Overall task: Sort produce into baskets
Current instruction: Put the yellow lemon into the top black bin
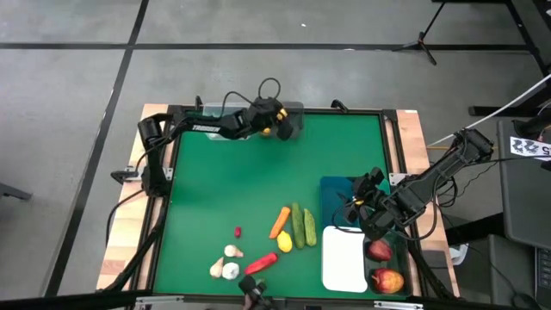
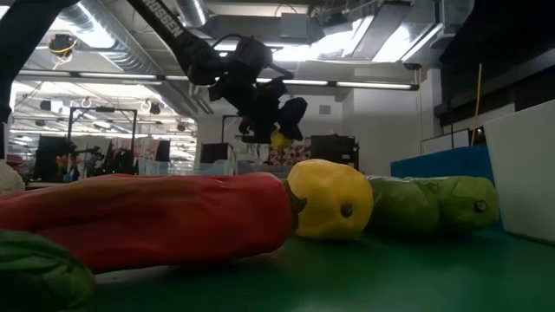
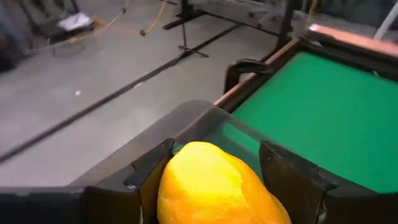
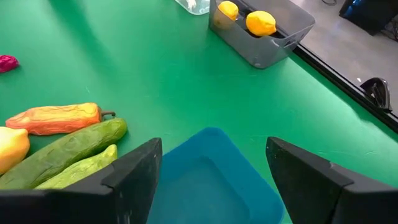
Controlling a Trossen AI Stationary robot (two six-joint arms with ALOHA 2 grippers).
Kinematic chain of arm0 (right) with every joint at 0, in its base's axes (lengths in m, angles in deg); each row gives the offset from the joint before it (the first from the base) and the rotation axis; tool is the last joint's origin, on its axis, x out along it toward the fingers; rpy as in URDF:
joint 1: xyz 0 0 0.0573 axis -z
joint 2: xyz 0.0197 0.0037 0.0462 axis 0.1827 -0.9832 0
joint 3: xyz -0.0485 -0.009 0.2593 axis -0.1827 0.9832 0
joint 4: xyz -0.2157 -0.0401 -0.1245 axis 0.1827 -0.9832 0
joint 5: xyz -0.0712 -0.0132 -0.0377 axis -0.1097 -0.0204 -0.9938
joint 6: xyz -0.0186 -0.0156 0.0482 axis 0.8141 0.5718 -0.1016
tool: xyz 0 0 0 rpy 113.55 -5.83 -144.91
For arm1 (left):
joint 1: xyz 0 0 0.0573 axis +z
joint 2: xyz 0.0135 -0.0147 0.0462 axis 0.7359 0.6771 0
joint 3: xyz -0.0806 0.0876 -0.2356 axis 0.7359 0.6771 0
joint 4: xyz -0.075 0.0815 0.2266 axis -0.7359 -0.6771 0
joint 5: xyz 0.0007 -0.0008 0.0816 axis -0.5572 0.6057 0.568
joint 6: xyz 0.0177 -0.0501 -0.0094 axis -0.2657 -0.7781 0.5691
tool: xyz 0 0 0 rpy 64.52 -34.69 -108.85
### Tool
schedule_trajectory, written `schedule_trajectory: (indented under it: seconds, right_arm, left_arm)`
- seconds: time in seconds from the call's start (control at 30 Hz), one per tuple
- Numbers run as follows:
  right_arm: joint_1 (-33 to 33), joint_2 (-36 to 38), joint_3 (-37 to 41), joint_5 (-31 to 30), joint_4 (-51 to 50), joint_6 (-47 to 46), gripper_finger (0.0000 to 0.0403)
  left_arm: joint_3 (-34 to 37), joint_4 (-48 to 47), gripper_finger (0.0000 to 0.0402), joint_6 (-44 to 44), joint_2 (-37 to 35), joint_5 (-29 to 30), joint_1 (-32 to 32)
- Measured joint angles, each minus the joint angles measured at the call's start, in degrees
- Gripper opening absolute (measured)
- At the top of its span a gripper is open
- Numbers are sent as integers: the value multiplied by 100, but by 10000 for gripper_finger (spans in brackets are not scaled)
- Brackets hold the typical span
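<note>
We find the left gripper (image 1: 274, 120) pinching a lemon (image 3: 214, 186) above the dark grey basket (image 4: 267, 37) at the far edge; we advise centring it over the two lemons inside, then releasing. We count two cucumbers (image 1: 302, 226), one carrot (image 1: 280, 221). The right gripper (image 1: 366, 205) hangs spread, empty, over the blue basket (image 4: 211, 180).

A yellow lemon (image 3: 214, 186) sits squeezed in the left hand (image 1: 274, 123), right over the grey basket (image 4: 264, 37). That basket has two lemons (image 4: 260, 22) inside. Under the right hand (image 4: 214, 174) sits the blue basket (image 4: 211, 180), open and bare inside. Beside it lie two green cucumbers (image 4: 68, 149), an orange carrot (image 4: 56, 118) and a lemon (image 4: 11, 146).
</note>
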Motion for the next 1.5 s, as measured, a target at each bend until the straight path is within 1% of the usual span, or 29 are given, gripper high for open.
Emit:
schedule_trajectory:
  seconds: [0.07,0.13,0.27,0.37,0.43,0.5,0.53,0.63,0.67,0.7,0.77,0.87,0.97,1.03,1.13,1.2,1.3,1.43,1.5]
  right_arm:
    - [0,0,0,2,0,46,289]
    - [0,0,0,19,4,55,289]
    - [0,0,0,105,9,55,289]
    - [0,0,0,161,12,54,289]
    - [0,0,0,235,13,53,289]
    - [0,0,0,256,13,53,289]
    - [0,0,0,256,13,53,289]
    - [0,0,0,256,13,54,289]
    - [0,0,0,257,12,59,289]
    - [0,0,0,256,9,62,289]
    - [0,0,0,256,-3,64,289]
    - [0,0,0,256,-9,79,289]
    - [0,0,0,256,-9,82,289]
    - [0,0,0,256,-9,83,289]
    - [0,-2,2,257,14,84,289]
    - [0,0,2,256,26,84,289]
    - [0,0,2,256,29,84,289]
    - [0,0,2,257,34,84,289]
    - [0,-1,2,259,39,84,289]
  left_arm:
    - [0,23,223,235,0,2,-18]
    - [0,26,231,293,0,4,-3]
    - [0,29,266,480,0,10,5]
    - [0,20,295,374,0,0,14]
    - [0,-114,309,47,-30,-62,-15]
    - [0,-432,315,-151,-118,-547,-64]
    - [0,-585,315,-154,-183,-935,-119]
    - [-2,-1189,309,90,-434,-2398,-422]
    - [-2,-1414,306,158,-508,-2742,-591]
    - [-2,-1564,303,182,-573,-2963,-809]
    - [-2,-1821,299,253,-666,-3110,-1351]
    - [-2,-1873,298,690,-686,-3112,-2288]
    - [-14,-1665,298,1185,-611,-2829,-3195]
    - [-7,-1769,298,1580,-566,-2410,-3696]
    - [-4,-1771,298,1854,-505,-1598,-4241]
    - [-4,-1665,298,2006,-478,-1368,-4468]
    - [-7,-1610,298,2091,-439,-1294,-4675]
    - [-7,-1518,298,2078,-243,-1282,-4672]
    - [-7,-1400,298,2088,-92,-1387,-4631]
